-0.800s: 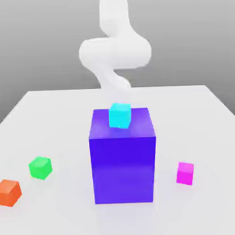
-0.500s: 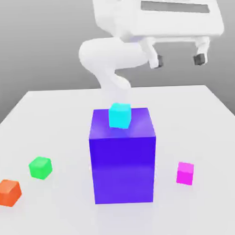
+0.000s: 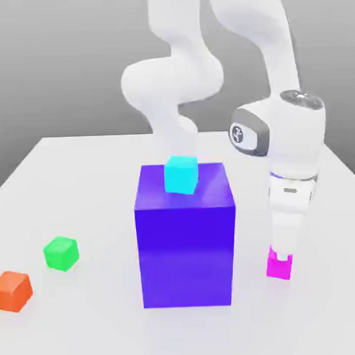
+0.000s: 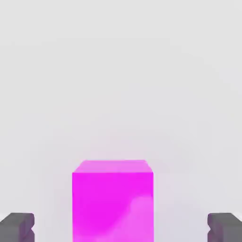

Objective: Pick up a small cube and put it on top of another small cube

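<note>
Gripper (image 4: 121, 227): spread wide, nothing held; in the hand view its two dark fingertips (image 4: 18, 226) sit well apart with the magenta cube between them, gaps on both sides.
Magenta cube (image 3: 278, 265): on the table, at about 4 o'clock from the blue block in the exterior view, well clear of it.
Arm (image 3: 289, 155): white, coming down from above onto the magenta cube in the exterior view.
Exterior view alone: blue block (image 3: 185, 238) mid-table with a cyan cube (image 3: 182, 174) on top; green cube (image 3: 61, 253) at about 9 o'clock from the block; orange cube (image 3: 13, 290) at about 8 o'clock from the green one; white table (image 3: 87, 176).
Hand view alone: the fingertips and the gap each side of the magenta cube.
Hidden: in the exterior view the hand covers the top of the magenta cube, and the fingers cannot be made out there.
Cut off: magenta cube's lower part and both fingertips at the hand view's edge; orange cube at the exterior view's left edge.
</note>
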You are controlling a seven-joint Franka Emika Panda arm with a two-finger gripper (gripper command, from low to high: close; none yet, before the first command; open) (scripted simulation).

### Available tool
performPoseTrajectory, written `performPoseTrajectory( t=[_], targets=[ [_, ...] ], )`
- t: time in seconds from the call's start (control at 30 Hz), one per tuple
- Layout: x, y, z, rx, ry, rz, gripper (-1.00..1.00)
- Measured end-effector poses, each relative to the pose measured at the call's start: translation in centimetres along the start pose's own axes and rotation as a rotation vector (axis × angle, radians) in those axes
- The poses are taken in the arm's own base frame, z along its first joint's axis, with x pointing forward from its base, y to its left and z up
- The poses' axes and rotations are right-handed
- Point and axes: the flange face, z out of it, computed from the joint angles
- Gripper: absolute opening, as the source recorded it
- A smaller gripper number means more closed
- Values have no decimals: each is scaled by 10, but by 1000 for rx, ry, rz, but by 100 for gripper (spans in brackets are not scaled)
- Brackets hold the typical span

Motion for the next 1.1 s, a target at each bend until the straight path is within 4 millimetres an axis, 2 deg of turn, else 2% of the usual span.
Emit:
performPoseTrajectory(
  t=[0.07, 0.1, 0.33, 0.57, 0.6, 0.67, 0.8, 0.87, 1.0, 1.1],
  targets=[
    [-1, 0, 18, 1, -1, -1, 0],
    [-2, 0, 25, 1, -1, -1, -100],
    [-2, 0, 26, 0, -2, -1, -100],
    [-2, -1, -29, -1, -2, -3, -100],
    [0, 10, -34, -2, -2, 41, -100],
    [11, 25, -39, -18, -4, 16, -100],
    [47, 25, -49, -80, -11, -225, -100],
    [66, 35, -56, -121, -17, -315, -100],
    [103, 67, -74, -225, -35, -436, -100],
    [128, 100, -89, -316, -58, -496, -100]
  ],
)
